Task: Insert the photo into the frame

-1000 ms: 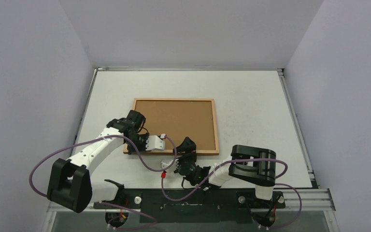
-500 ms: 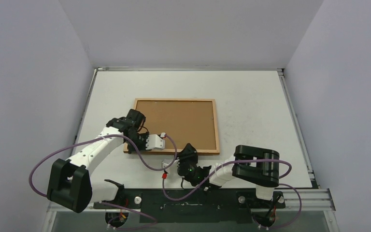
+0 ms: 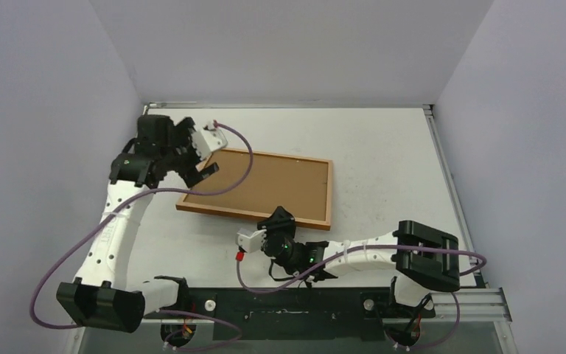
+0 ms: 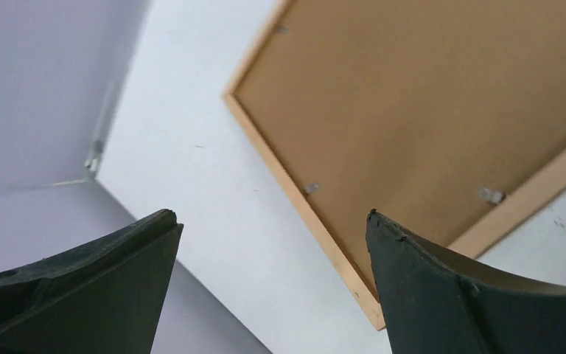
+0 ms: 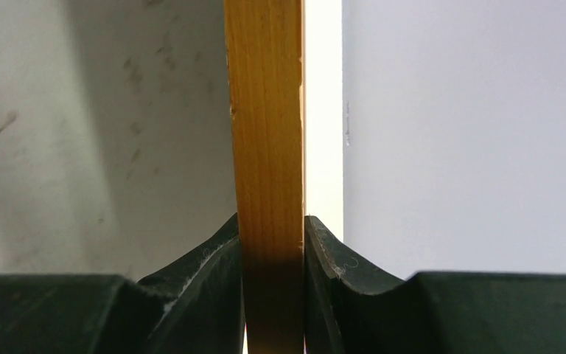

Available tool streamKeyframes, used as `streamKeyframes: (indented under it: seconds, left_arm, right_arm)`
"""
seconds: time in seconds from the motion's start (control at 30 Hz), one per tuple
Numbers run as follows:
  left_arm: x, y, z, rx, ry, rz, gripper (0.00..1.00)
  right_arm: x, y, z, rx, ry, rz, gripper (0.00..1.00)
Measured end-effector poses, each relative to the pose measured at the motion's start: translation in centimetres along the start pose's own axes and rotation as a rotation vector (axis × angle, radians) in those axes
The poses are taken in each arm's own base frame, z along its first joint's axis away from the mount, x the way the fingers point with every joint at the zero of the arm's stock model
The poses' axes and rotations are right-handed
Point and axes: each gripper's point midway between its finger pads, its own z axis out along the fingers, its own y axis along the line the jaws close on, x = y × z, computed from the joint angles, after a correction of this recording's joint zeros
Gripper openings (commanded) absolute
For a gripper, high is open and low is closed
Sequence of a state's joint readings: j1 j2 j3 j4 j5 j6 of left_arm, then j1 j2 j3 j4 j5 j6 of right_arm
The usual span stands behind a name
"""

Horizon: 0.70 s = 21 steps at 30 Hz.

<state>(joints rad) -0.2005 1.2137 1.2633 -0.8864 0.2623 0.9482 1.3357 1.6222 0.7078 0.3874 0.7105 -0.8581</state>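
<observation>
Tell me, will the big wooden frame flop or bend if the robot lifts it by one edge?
Probably stiff: the frame shows straight edges while the right gripper pinches just one wooden side. It might swing or twist, being wide and held at one edge. Its smooth wood could slip in that narrow grip.

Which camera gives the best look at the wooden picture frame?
The top external view: nearly the whole frame shows, back up. Left wrist shows one end; right wrist only its edge, clamped in the right gripper.

No text, label, brand, number or sign can be read in any view.
</observation>
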Motion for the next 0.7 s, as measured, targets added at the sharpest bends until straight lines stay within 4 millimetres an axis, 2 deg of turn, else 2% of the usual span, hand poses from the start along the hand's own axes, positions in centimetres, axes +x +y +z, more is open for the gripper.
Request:
streamKeyframes:
  seconds: [0.07,0.13,0.23,0.3,0.37,0.53,0.7]
  left_arm:
    - [-1.7,3.6,-2.7,-0.112,-0.079,-0.087,0.96]
    - [-2.3,7.0,-5.5,-0.202,-0.152,-0.2,0.96]
    - [-1.9,11.5,-9.4,-0.306,-0.24,-0.371,0.96]
    - [-1.4,13.3,-10.9,-0.337,-0.288,-0.459,0.96]
    - [-0.9,13.9,-11.5,-0.338,-0.324,-0.527,0.96]
    - [-0.5,13.5,-11.9,-0.3,-0.387,-0.654,0.96]
    - [0.1,11.9,-11.0,-0.248,-0.406,-0.716,0.96]
  right_arm:
    - [-1.6,-2.3,-0.2,0.01,-0.014,0.039,0.05]
    - [-3.2,-4.6,-0.4,0.013,-0.024,0.081,0.05]
    - [-5.3,-7.8,-0.6,-0.003,-0.033,0.158,0.05]
    - [-6.4,-9.8,-0.9,-0.016,-0.039,0.224,0.05]
    - [-7.1,-11.5,-1.1,-0.03,-0.046,0.287,0.05]
    - [-8.4,-15.2,-1.2,-0.062,-0.043,0.455,0.05]
    - [-8.1,-17.8,0.9,-0.115,-0.018,0.666,0.06]
